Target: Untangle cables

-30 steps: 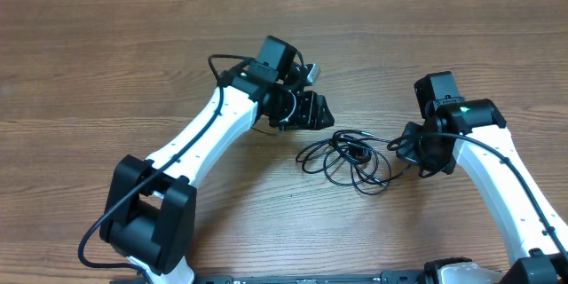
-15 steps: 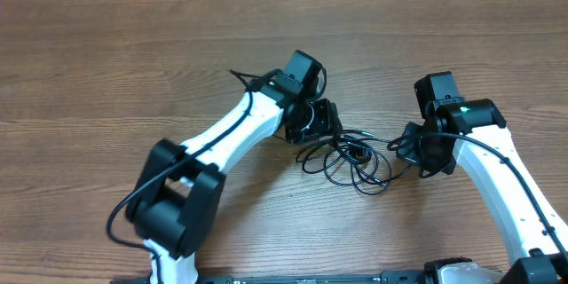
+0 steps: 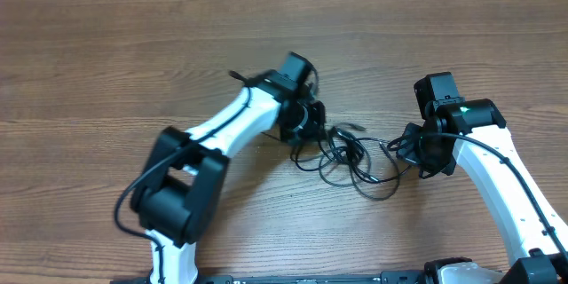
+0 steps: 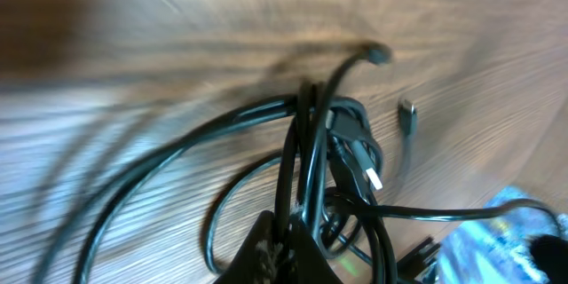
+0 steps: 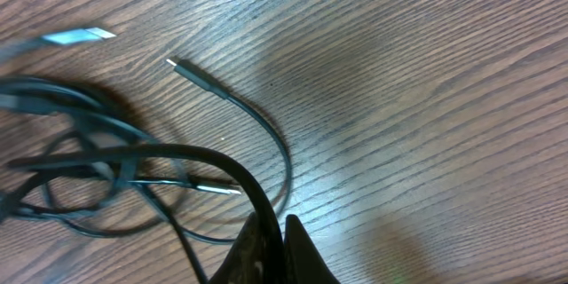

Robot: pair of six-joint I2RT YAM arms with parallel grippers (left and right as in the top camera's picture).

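The right gripper had its two dark fingers pressed together on a thick black strand of the cables. From the fingertips this strand arced away into a loose tangle of loops lying on the wooden desk. One thin cord curved free of the tangle just beside the fingers and ended in a small plug lying flat on bare wood. Beyond that plug sat a pale shape, too blurred to identify.
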